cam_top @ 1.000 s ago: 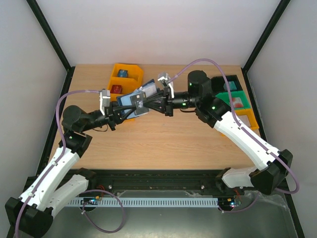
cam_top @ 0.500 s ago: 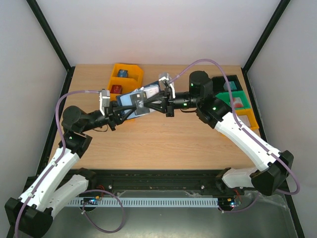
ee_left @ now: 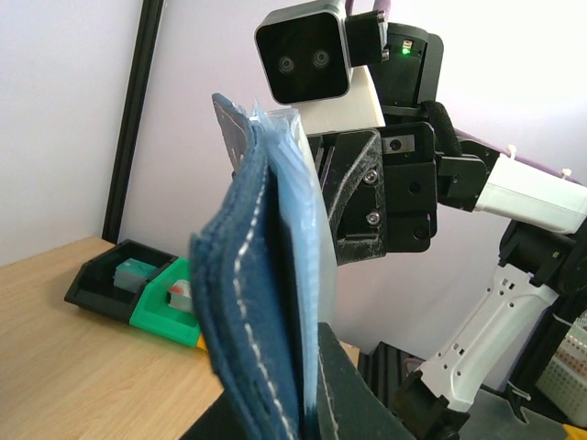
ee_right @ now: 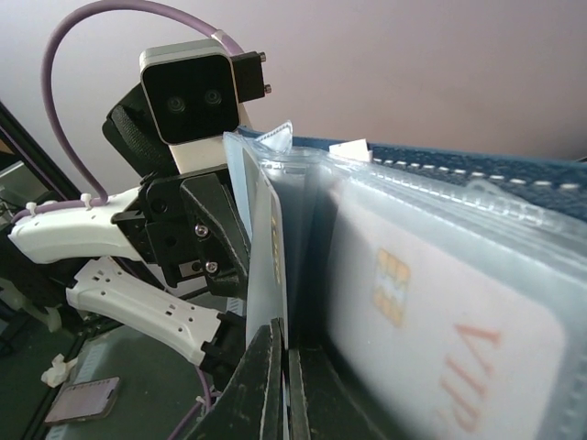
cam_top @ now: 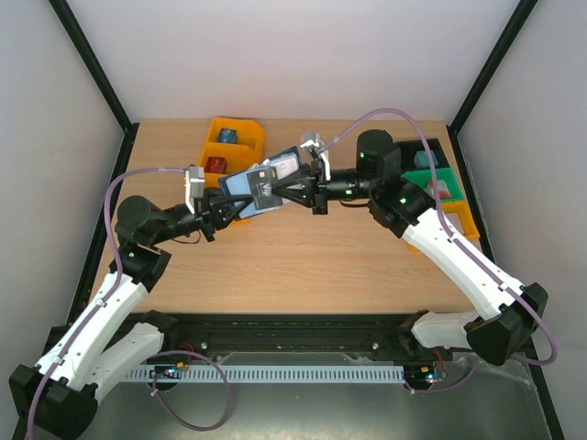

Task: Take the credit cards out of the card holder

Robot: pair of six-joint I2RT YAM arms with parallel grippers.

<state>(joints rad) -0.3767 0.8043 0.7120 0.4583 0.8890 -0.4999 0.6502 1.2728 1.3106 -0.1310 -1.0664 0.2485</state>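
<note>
The card holder (cam_top: 246, 194), navy outside and light blue inside, is held in the air over the back middle of the table. My left gripper (cam_top: 229, 209) is shut on its lower edge; the left wrist view shows it edge-on (ee_left: 257, 302). My right gripper (cam_top: 295, 179) is shut on a dark credit card (cam_top: 282, 166) that sticks up and to the right out of the holder. In the right wrist view the fingers (ee_right: 267, 367) pinch this card edge-on (ee_right: 266, 247). Beside it a pale card with a chip and red lettering (ee_right: 431, 312) sits in a clear sleeve.
A yellow bin (cam_top: 249, 135) with a red and a blue item stands at the back, just behind the holder. Black, green and yellow bins (cam_top: 438, 174) stand at the back right, under the right arm. Both arms meet above the table.
My right gripper has drawn back to the right with the dark card, which now sticks further out of the holder. The left gripper has stayed nearly still with the holder.
</note>
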